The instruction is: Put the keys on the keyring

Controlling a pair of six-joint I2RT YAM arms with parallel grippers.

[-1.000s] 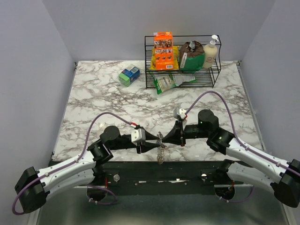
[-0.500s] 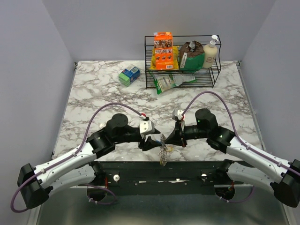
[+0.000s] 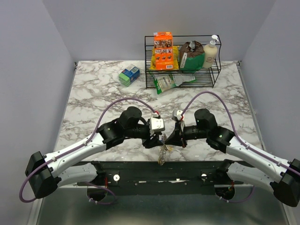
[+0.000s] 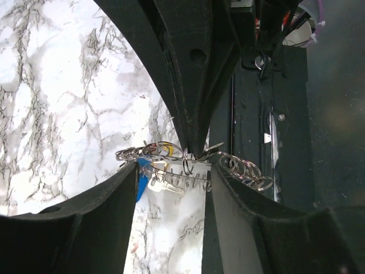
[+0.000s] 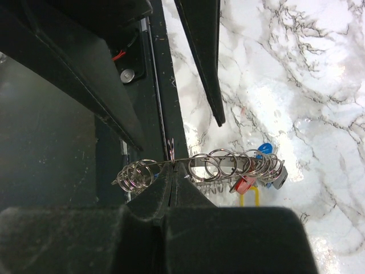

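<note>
Fingertips of the right gripper are pressed together on the thin wire of the keyring, holding it in the air above the near edge of the marble table. Coils of the ring spread out to both sides of that pinch. Keys with blue, red and yellow heads hang bunched at one end. The left gripper faces it with jaws apart, straddling the ring and clamping nothing.

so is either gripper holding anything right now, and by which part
The right gripper is shut on the keyring, pinching its thin wire between two bunches of loops. The left gripper is open, gripping nothing.
</note>
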